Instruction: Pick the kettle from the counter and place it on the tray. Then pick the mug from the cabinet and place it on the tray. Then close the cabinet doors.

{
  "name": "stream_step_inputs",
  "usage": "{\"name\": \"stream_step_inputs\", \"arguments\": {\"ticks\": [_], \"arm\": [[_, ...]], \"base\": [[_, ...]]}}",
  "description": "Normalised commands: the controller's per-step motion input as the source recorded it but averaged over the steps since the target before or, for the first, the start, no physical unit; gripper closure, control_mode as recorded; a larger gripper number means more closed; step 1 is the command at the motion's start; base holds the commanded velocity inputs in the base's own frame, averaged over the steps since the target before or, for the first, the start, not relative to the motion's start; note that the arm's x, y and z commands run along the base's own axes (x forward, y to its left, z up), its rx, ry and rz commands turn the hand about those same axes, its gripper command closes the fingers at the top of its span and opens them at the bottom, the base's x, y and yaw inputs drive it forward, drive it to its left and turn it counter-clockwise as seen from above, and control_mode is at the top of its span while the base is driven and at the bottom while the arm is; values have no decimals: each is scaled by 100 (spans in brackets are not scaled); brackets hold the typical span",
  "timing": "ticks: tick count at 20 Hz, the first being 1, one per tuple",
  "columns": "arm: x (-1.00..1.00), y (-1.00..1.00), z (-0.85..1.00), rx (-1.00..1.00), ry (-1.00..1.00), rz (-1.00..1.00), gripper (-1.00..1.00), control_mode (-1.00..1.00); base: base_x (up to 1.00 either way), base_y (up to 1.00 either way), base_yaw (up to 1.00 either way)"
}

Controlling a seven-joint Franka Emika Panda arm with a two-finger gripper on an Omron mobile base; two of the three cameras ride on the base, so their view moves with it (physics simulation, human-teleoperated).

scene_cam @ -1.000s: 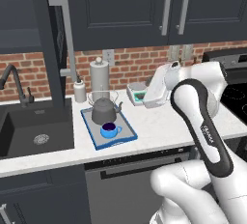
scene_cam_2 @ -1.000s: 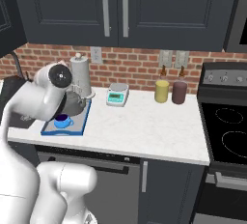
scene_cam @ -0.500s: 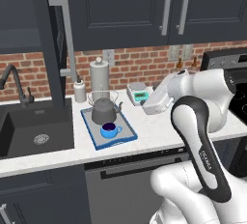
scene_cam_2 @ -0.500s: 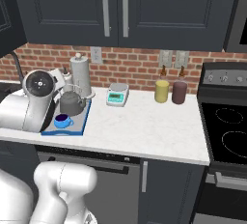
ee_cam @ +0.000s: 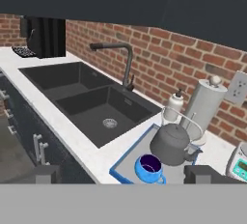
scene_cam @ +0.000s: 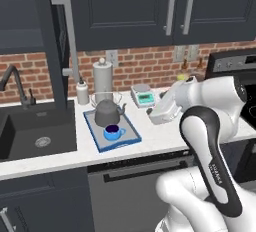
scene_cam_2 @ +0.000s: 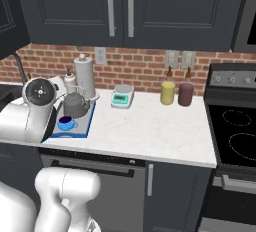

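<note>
The flat grey tray with a raised blue rim [scene_cam: 131,139] held one squat dark-grey metal kettle [scene_cam: 107,113] and, just in front, one small bright-blue mug [scene_cam: 113,132]. Behind the tray stood one pale paper-towel cylinder [scene_cam: 102,79]. The gripper [ee_cam: 120,175] stood open, empty.

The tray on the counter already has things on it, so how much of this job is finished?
Both pick-ups look done: the kettle and the mug sit on the tray. The gripper holds nothing, its jaws open. Left to do: closing the cabinet doors; one cabinet door stands open, edge toward us, above the sink.
</note>
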Motion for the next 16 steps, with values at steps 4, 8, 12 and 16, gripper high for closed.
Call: {"name": "stream_step_inputs", "arguments": {"ticks": [4,8,12,16], "arm": [[0,0,0,0,0,0,-100,100],[0,0,0,0,0,0,-100,100],[0,0,0,0,0,0,-100,100],[0,0,0,0,0,0,-100,100]], "base": [[-83,0,0],[-93,9,0],[-86,35,4],[-65,73,10]]}}
